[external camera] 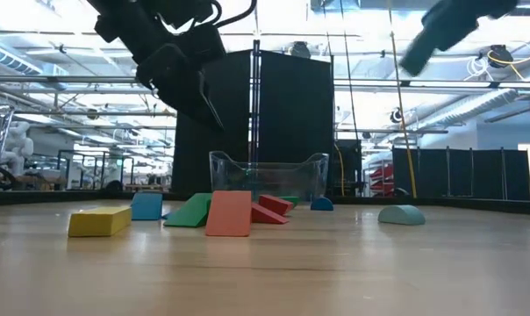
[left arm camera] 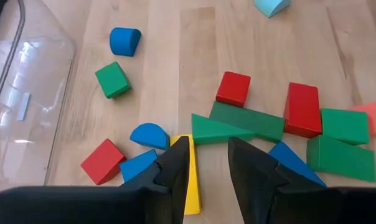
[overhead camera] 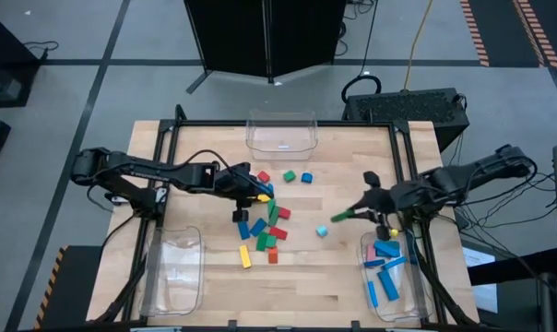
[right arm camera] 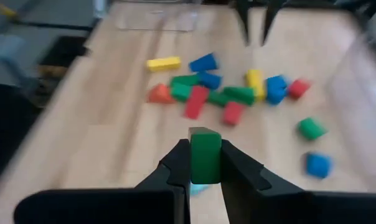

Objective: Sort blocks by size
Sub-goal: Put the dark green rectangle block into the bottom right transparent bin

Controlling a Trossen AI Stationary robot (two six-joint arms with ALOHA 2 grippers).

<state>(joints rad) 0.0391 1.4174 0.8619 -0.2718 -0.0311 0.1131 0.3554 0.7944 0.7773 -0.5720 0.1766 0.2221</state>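
I am carrying a green block (right arm camera: pixel 205 155) clamped in my right tool (right arm camera: pixel 205 163) toward the bin (overhead camera: pixel 417 293) of blue blocks (overhead camera: pixel 386 249); my left tool (left arm camera: pixel 208 163), fingers apart, is hovering over the unsorted pile (overhead camera: pixel 265 226) mid-bench.

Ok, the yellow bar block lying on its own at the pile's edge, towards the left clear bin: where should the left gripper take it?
Grip the yellow bar block at mid-length, across its narrow width, with the left gripper coming straight down. It lies flat on the wooden table with both long sides free. The right gripper holds a green block.
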